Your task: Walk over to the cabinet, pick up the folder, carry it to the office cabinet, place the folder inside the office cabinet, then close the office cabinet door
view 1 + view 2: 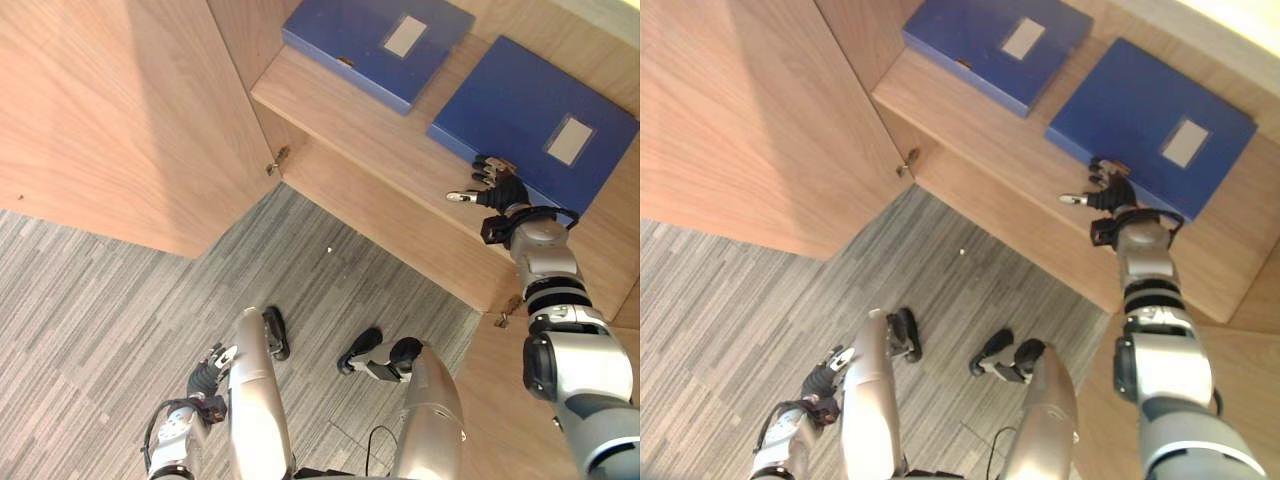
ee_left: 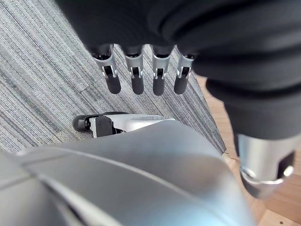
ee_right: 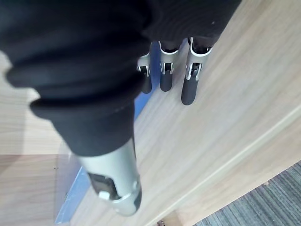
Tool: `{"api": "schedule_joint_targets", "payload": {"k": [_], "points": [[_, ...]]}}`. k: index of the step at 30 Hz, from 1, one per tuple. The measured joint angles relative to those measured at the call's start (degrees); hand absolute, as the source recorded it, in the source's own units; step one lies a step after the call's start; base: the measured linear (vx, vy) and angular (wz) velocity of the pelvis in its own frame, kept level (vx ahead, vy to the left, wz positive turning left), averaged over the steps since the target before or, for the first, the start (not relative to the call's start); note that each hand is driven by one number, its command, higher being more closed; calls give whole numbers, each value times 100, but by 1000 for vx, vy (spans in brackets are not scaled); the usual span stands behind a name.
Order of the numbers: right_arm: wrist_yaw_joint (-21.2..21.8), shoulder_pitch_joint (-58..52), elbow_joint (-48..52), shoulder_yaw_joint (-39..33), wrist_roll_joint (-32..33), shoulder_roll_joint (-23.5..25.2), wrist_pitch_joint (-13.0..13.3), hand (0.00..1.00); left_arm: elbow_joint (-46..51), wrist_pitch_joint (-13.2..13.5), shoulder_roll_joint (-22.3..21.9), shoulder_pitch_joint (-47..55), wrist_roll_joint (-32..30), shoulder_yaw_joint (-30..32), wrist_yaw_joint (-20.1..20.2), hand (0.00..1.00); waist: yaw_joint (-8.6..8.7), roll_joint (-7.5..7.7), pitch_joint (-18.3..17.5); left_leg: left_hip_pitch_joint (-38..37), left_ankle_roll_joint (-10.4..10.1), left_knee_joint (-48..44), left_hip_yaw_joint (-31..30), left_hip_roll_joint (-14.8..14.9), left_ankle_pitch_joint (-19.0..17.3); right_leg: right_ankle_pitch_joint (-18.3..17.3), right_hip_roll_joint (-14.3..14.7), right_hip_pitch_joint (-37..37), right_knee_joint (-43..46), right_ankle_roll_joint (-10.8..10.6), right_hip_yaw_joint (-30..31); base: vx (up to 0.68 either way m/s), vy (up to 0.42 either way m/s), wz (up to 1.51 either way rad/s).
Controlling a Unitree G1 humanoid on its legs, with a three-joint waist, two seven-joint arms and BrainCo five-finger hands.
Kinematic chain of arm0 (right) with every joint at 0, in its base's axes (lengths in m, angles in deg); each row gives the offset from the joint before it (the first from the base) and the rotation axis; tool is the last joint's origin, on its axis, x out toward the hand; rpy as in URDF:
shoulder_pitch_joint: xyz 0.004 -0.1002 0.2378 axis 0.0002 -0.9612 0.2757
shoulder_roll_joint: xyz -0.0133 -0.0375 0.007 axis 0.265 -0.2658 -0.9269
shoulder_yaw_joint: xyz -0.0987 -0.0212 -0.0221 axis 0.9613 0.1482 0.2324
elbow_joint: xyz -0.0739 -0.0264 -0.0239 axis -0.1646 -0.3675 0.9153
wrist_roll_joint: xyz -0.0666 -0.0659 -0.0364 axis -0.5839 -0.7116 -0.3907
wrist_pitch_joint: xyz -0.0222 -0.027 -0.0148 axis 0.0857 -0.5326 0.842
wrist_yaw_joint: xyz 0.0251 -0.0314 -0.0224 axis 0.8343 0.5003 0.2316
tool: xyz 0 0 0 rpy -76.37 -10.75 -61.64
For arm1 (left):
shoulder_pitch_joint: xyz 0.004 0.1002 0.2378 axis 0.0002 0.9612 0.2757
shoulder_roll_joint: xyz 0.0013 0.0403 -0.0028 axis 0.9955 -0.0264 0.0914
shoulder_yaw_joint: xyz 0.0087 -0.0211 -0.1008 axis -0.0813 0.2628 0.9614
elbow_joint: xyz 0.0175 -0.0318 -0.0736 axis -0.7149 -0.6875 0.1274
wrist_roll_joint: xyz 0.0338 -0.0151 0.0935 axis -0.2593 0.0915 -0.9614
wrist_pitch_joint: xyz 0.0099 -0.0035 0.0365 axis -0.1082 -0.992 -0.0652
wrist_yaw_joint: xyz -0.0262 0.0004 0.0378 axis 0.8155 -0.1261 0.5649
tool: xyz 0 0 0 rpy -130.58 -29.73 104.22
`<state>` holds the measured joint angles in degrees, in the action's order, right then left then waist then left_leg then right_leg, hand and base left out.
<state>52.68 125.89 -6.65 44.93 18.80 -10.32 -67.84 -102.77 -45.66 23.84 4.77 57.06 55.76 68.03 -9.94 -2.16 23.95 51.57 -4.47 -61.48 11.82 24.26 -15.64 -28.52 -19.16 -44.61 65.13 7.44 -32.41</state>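
Observation:
Two blue folders lie flat on the wooden shelf (image 1: pixel 400 160) of the open cabinet: one on the left (image 1: pixel 375 40) and one on the right (image 1: pixel 540 115). My right hand (image 1: pixel 500 190) is stretched out to the shelf at the near edge of the right folder. It is open, with straight fingers (image 3: pixel 190 89) over the bare shelf board and nothing held. A strip of blue folder (image 3: pixel 71 200) shows beside the thumb. My left hand (image 1: pixel 205 380) hangs low by my side over the carpet, open, with relaxed fingers (image 2: pixel 136 80).
The cabinet's wooden door (image 1: pixel 120 120) stands swung open on the left, hinged at the shelf's corner (image 1: pixel 277 160). A lower wooden panel (image 1: pixel 400 235) runs below the shelf. Grey striped carpet (image 1: pixel 100 300) covers the floor in front.

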Motion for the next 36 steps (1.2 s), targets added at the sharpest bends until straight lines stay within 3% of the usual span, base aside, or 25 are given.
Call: {"api": "schedule_joint_targets", "payload": {"k": [7, 13, 18, 20, 23, 28, 33, 36], "points": [[-84, -152, -5, -4, -15, 251, -5, 0, -1, -1, -5, -52, 0, 2, -41, 0, 56, 37, 47, -388, 11, 371, 117, 0, 74, 139, 124, 328, -393, -77, -41, -11, 60, -2], [16, -946, -171, 480, -279, 618, -193, 0, -119, -1, -39, -40, -41, -344, -90, 0, 264, 74, 52, -1971, 52, 2223, 646, -392, 723, 889, 412, 1640, -2090, -322, -198, 42, 71, 7], [207, -1859, -514, 1115, -755, 834, -296, 0, -745, -17, -33, 127, -296, -518, -158, 0, 436, 150, -350, -3384, 9, 4193, 1049, -907, 1426, 1750, 834, 2744, -3939, -559, -206, 141, 57, -7], [276, -2317, -468, 1415, -1109, 914, -321, 0, -969, -18, -40, 242, -541, -517, -186, 0, 586, 189, -743, -4027, 30, 4976, 1283, -1137, 1637, 2085, 968, 3226, -4653, -680, -148, 196, 134, -19], [316, -2925, 56, 1585, -1398, 940, -278, 0, -1182, -6, -47, 323, -843, -506, -221, 0, 636, 219, -1319, -4695, 54, 5798, 1608, -1383, 1805, 2533, 1174, 3729, -5525, -817, 69, 173, 171, -38], [338, -3573, 843, 1533, -1573, 1084, -133, 0, -1396, 11, -57, 274, -1182, -512, -347, 0, 801, 312, -1752, -5031, 69, 6096, 1755, -1592, 1813, 2973, 1265, 4109, -6307, -910, 295, 64, 73, -22], [281, -4480, 1121, 1154, -1160, 1969, -103, 0, -1605, 9, -133, 228, -1598, -619, -462, 0, 915, 378, -1969, -5426, 43, 6212, 2025, -1589, 1793, 3071, 1366, 4352, -6490, -902, 606, -12, -28, -33], [91, -5011, 950, 901, -616, 2548, -116, 0, -1682, -4, -274, 271, -1627, -595, -552, 0, 929, 388, -2002, -5935, -90, 6176, 2567, -1439, 1694, 3114, 1547, 4538, -6491, -839, 1148, -81, -66, -98]]}}
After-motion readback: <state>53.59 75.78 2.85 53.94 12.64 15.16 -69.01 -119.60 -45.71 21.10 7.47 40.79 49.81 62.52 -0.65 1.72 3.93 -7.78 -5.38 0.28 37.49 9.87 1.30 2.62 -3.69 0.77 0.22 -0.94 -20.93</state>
